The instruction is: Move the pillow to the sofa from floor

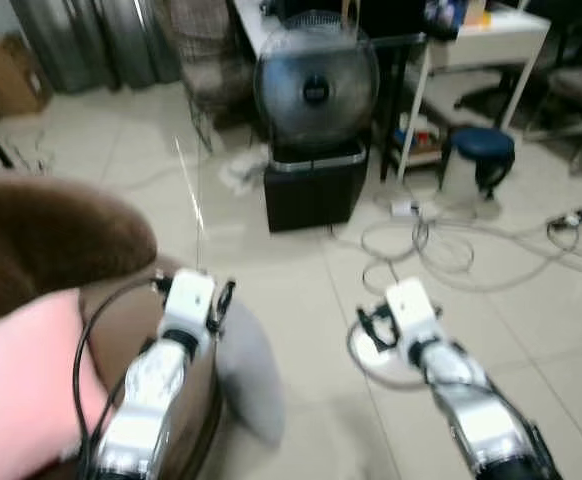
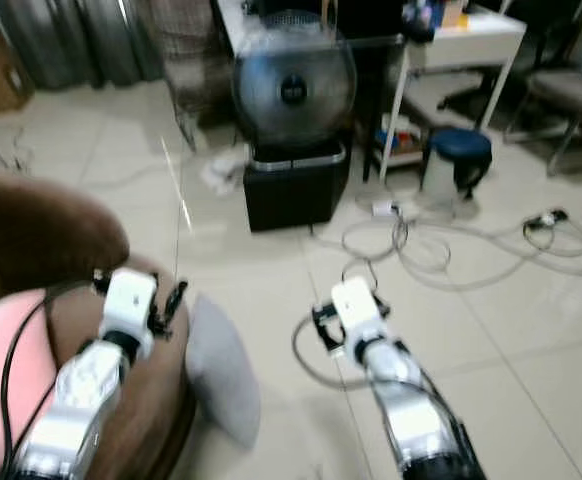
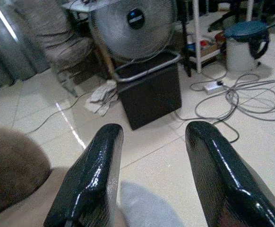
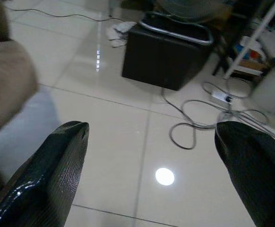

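A grey pillow [image 1: 246, 365] lies on the tiled floor, leaning against the side of the brown sofa [image 1: 51, 235] at my left. It also appears in the right wrist view as a pale pillow [image 4: 21, 132] beside the sofa's edge. My left gripper [image 3: 151, 135] is open, held above the sofa arm with the pillow [image 3: 147, 208] just beneath its fingers. My right gripper [image 4: 151, 130] is open wide over bare tiles, to the right of the pillow. Neither holds anything.
A pink cushion [image 1: 21, 380] rests on the sofa seat. Ahead stands a round fan [image 1: 316, 90] on a black box [image 1: 314, 190]. Loose cables [image 1: 441, 245] sprawl over the floor to the right, near a blue-topped stool [image 1: 479, 160] and a white table [image 1: 491, 40].
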Robot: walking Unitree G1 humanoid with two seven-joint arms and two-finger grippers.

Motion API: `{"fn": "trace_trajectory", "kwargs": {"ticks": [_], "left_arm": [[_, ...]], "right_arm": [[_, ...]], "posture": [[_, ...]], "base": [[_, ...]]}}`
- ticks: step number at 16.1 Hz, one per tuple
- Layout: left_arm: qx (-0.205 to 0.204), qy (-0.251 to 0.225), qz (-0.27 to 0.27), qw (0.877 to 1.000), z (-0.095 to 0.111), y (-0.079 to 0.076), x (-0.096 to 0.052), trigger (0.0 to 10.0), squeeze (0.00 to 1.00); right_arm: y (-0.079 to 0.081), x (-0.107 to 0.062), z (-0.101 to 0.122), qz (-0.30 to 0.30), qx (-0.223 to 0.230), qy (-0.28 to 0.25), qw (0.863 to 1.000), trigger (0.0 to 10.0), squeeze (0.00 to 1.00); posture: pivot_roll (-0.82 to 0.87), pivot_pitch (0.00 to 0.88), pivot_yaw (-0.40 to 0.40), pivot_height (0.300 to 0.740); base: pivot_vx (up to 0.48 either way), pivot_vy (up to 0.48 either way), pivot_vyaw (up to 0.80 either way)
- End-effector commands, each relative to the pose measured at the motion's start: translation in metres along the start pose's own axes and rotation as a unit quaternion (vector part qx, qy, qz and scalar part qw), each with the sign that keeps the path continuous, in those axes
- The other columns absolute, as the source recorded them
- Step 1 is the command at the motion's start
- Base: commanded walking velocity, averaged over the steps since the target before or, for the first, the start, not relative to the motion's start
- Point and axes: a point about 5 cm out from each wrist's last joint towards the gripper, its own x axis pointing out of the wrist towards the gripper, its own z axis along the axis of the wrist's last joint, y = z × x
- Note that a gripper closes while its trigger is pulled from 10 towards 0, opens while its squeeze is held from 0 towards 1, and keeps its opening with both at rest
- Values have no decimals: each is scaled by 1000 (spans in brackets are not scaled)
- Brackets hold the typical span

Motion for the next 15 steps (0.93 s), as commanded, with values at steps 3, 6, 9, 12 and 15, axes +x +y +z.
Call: {"fn": "trace_trajectory", "kwargs": {"ticks": [3,6,9,12,15], "left_arm": [[1,-6,-16,1000,4,-8,3,10000,0],[1,-6,-18,1000,4,-8,3,10000,0],[2,-7,-21,1000,4,-9,3,10000,0],[2,-7,-23,1000,4,-8,3,10000,0],[2,-7,-24,1000,4,-9,4,10000,0]], "right_arm": [[-9,-2,-1,-16,4,0,1000,10000,0],[-9,-2,-1,-18,6,1,1000,10000,0],[-9,-3,-2,-20,7,1,1000,10000,0],[-9,-3,-2,-22,11,1,1000,10000,0],[-9,-3,-2,-22,12,0,1000,10000,0]], "posture": [[5,0,59,740],[5,0,59,740],[5,0,59,740],[1,0,65,740],[1,0,65,740]], "base": [[344,0,0],[344,0,0],[344,0,0],[344,0,0],[345,0,0]]}}
